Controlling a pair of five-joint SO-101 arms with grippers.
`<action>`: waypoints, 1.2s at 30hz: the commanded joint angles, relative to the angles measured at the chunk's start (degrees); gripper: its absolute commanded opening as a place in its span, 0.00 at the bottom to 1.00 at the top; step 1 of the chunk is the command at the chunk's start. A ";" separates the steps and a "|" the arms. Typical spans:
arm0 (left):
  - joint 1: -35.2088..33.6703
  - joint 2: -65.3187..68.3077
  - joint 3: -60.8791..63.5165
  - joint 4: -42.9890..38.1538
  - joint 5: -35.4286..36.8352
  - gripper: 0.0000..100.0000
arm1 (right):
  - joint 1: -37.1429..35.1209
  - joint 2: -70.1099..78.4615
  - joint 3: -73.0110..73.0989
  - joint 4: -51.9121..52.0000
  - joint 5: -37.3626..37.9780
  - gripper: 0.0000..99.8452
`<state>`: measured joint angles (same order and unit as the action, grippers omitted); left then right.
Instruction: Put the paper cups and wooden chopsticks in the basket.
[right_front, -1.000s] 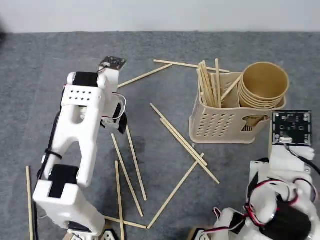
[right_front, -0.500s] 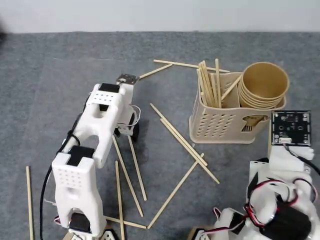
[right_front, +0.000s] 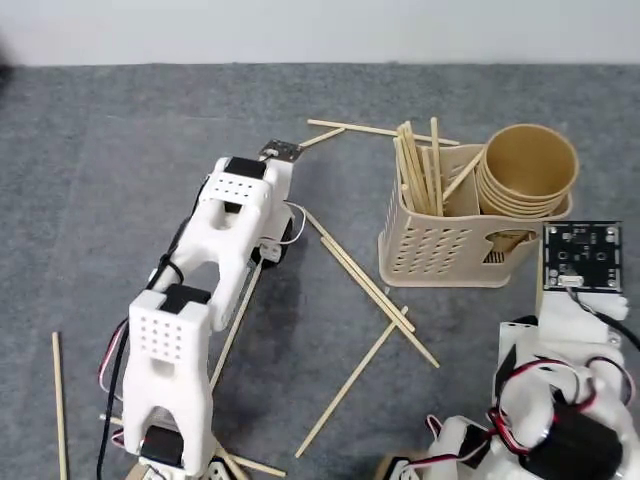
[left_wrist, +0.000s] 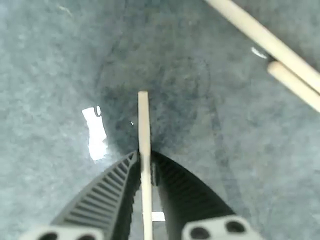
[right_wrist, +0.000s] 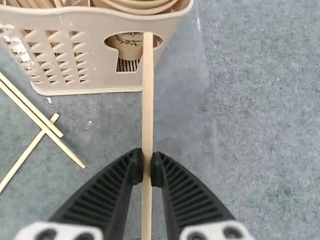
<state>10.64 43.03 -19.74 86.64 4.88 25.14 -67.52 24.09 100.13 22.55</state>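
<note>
The beige basket (right_front: 440, 255) stands at the right with stacked paper cups (right_front: 525, 165) and several chopsticks (right_front: 420, 170) in it. My left arm (right_front: 235, 215) stretches over the middle of the table. Its gripper (left_wrist: 144, 156) is shut on a wooden chopstick (left_wrist: 143, 120) just above the grey mat, and the stick trails back under the arm (right_front: 232, 335). My right gripper (right_wrist: 146, 155) is shut on another chopstick (right_wrist: 147, 90). That stick's tip is in the air, clear of the basket (right_wrist: 75, 25).
Loose chopsticks lie on the mat: a pair (right_front: 365, 280) left of the basket, also close to the left gripper (left_wrist: 270, 50), one slanting below them (right_front: 345, 385), one behind the basket (right_front: 370, 128), one at the far left (right_front: 57, 400).
The left arm has come down to the mat, and its gripper has closed on a chopstick. The right arm has kept still.
</note>
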 joint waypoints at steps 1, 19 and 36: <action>-0.26 3.25 -5.32 3.43 0.70 0.01 | -0.04 -0.22 0.09 -0.04 -0.35 0.01; -0.09 -7.47 -26.86 13.98 0.62 0.01 | -0.22 0.40 -9.05 -9.36 -3.34 0.01; -7.03 -38.51 -26.77 6.33 -0.53 0.01 | -22.64 2.15 -7.30 -48.22 -19.78 0.01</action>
<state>6.51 10.59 -43.91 95.78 4.97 5.54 -67.25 17.58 60.13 4.26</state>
